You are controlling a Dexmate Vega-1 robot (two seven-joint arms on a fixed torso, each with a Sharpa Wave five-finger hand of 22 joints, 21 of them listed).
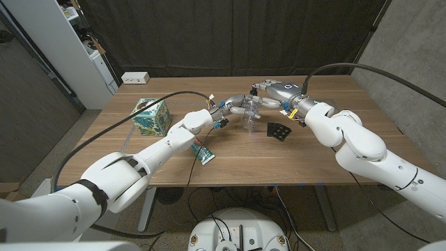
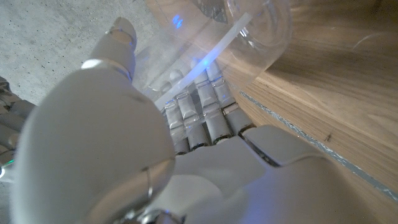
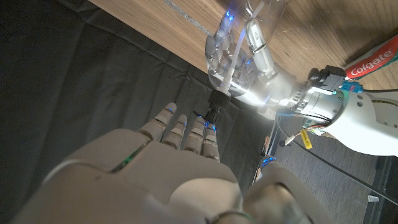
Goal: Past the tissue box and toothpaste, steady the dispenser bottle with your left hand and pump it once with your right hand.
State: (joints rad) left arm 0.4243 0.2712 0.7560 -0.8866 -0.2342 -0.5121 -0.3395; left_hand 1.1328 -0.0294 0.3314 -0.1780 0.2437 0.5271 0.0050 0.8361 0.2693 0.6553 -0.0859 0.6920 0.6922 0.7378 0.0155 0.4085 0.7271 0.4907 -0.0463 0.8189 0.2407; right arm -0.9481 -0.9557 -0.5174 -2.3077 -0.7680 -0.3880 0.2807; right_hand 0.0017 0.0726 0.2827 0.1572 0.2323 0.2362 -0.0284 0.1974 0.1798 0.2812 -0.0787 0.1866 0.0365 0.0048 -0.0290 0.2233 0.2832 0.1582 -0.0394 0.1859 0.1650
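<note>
— Where is the dispenser bottle (image 1: 249, 117) found?

— It is seen standing upright near the middle of the tabletop (image 1: 313, 157), past the tissue box (image 1: 152, 115) and the toothpaste (image 1: 203, 153), which are left behind on the robot's left side. Its long axis is held vertical, the black pump head (image 3: 216, 103) at the upper end — the body clear plastic, with the dip tube visible inside.

— How is it held?

— It is gripped by the left robot hand (image 1: 230, 107), whose fingers (image 3: 260, 53) are wrapped around the clear body from the left; in the left wrist view the fingers are pressed against the plastic wall. The bottle appears to be steadied already.

— And the right robot hand (image 1: 273, 92)?

— It is brought in from the right and is seen above and just beside the pump head. In the right wrist view its fingertips (image 3: 186, 132) are extended together towards the nozzle, nothing being held between them; whether the pump head is touched cannot be told.

— What is the coming move judged to turn on?

— The pump lies directly beyond the right fingertips, on the bottle's vertical axis, so a press straight down along that axis would be called for — a sideways push could tip the bottle against the left grip. A small black object (image 1: 279, 130) is left on the tabletop near the right forearm.
</note>
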